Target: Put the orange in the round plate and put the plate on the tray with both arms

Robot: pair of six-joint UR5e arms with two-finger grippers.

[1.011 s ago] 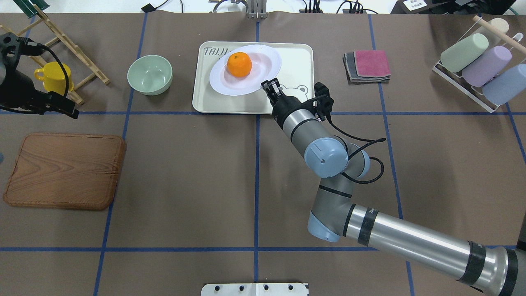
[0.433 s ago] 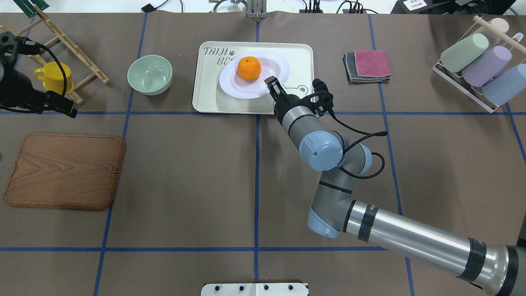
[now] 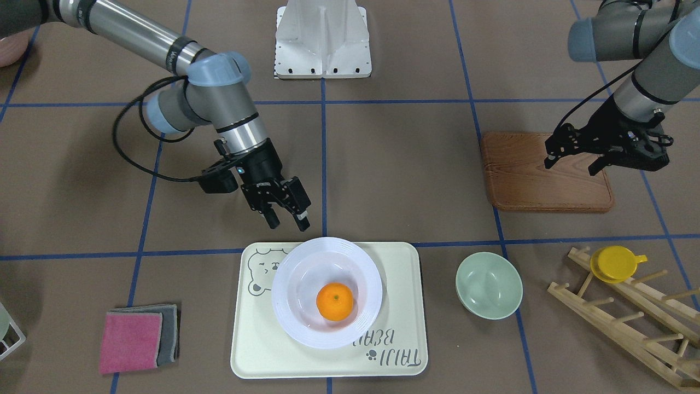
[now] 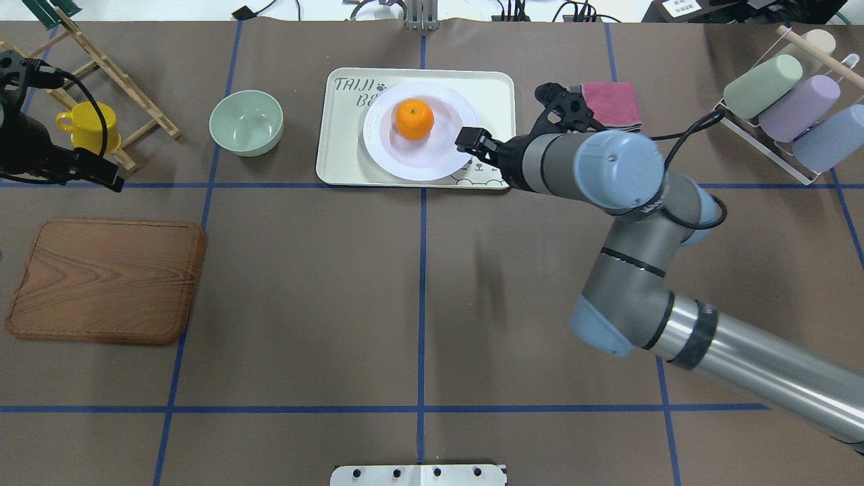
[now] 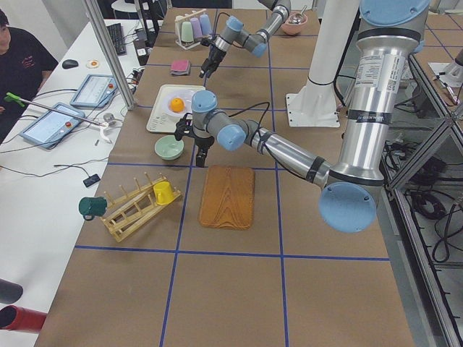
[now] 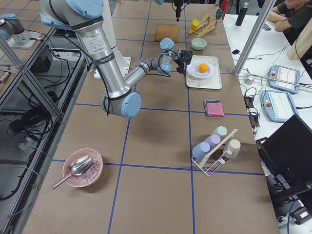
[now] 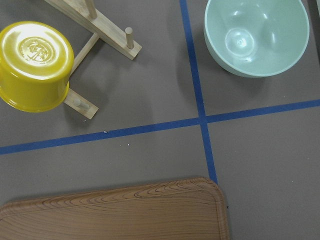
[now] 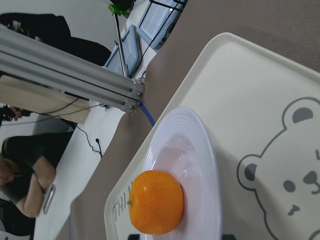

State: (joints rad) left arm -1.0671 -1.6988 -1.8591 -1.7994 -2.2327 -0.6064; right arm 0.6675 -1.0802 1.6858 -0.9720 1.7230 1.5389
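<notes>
The right tool (image 3: 288,223) hangs released, jaws spread, just short of the round plate (image 3: 295,323). Ahead of it the orange (image 3: 334,301) sits dimple-up in the plate on the tray (image 3: 257,350), which lies crosswise, its lettering partly covered. The left tool (image 3: 570,165) is spread too.

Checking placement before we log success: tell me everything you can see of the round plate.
The round plate is white and glossy, with a wide ribbed rim and a shallow well. It lies flat on the cream tray, roughly mid-tray, covering part of the bear drawing. The orange sits in its well, stem dimple up. Nothing else touches it: the right gripper is open and clear of its rim, on the robot's side.
</notes>
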